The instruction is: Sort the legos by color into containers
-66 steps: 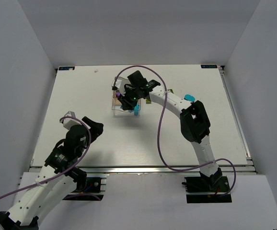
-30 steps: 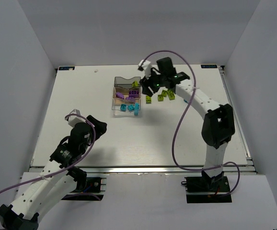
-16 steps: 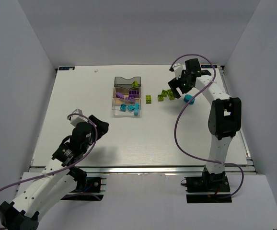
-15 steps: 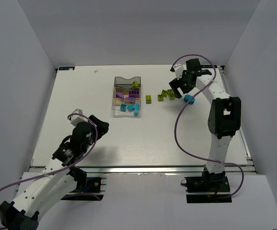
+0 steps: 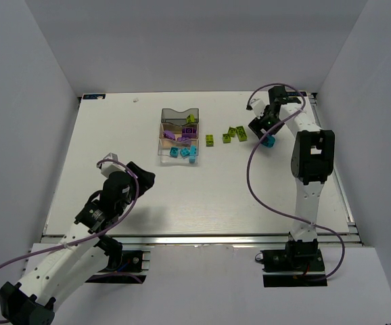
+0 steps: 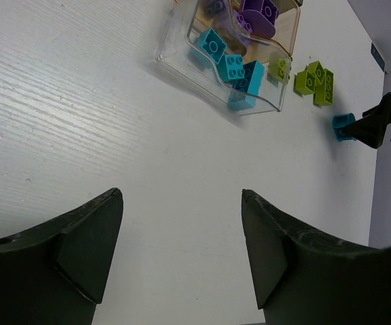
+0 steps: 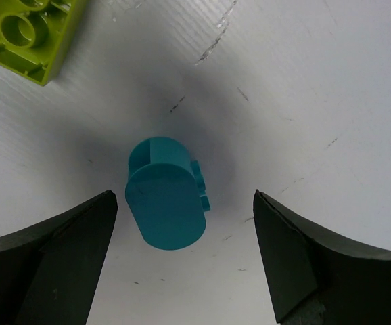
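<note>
A rounded cyan lego (image 7: pixel 168 196) lies on the table between the spread fingers of my right gripper (image 7: pixel 183 203), which is open just above it; the top view shows the lego (image 5: pixel 269 141) under the gripper (image 5: pixel 262 130). Four lime legos (image 5: pixel 226 136) lie loose left of it. The containers stand in a column: grey (image 5: pixel 176 114) with a lime lego, amber (image 5: pixel 163 133) with purple ones, clear (image 5: pixel 162 152) with cyan ones. My left gripper (image 5: pixel 139 177) is open and empty, at the near left (image 6: pixel 180 196).
A lime lego (image 7: pixel 26 30) lies close to the upper left of the cyan one. The left wrist view shows the clear bin (image 6: pixel 172 59), loose lime legos (image 6: pixel 314 78) and the cyan lego (image 6: pixel 344 126). The table's right edge (image 5: pixel 331 145) is near.
My right arm has swung from over the bins to the right, past the lime legos, and come down over the loose cyan lego. The left arm has barely moved.
</note>
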`<action>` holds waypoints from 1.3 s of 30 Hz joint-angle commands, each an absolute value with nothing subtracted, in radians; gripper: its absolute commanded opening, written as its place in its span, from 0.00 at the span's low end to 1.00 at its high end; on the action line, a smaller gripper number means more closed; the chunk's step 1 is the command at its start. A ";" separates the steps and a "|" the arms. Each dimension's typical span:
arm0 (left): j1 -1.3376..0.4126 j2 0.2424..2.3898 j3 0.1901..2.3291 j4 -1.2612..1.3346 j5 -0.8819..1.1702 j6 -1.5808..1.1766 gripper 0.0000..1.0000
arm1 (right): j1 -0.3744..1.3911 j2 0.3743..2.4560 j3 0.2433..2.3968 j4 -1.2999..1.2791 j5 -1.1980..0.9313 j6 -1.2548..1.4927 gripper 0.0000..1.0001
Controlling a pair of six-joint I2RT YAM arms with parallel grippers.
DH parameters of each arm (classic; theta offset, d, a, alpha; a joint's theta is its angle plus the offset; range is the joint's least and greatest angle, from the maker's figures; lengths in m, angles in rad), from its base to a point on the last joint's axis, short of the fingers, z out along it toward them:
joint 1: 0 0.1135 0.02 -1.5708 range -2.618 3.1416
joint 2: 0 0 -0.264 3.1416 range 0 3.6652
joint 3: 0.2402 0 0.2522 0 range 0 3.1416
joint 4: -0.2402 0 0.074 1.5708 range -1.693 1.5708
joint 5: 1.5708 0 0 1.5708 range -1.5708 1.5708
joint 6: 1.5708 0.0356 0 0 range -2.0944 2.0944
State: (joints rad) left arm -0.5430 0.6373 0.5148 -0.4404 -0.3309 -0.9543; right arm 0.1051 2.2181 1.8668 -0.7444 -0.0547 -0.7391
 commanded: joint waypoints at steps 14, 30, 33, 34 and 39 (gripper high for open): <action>-0.540 0.663 0.514 -0.422 -0.322 -0.940 0.80 | 0.086 2.296 1.948 -0.830 -0.100 -0.795 0.58; -0.540 0.673 0.522 -0.416 -0.322 -0.934 0.80 | 0.094 2.111 1.916 -0.851 -0.402 -0.724 0.04; -0.540 0.675 0.520 -0.416 -0.322 -0.933 0.80 | 0.112 2.042 1.896 -0.842 -0.562 -0.706 0.02; -0.540 0.675 0.520 -0.414 -0.322 -0.933 0.80 | 0.120 2.030 1.891 -0.838 -0.590 -0.701 0.02; -0.540 0.670 0.520 -0.419 -0.321 -0.934 0.80 | 0.196 1.971 1.865 -0.801 -0.733 -0.672 0.02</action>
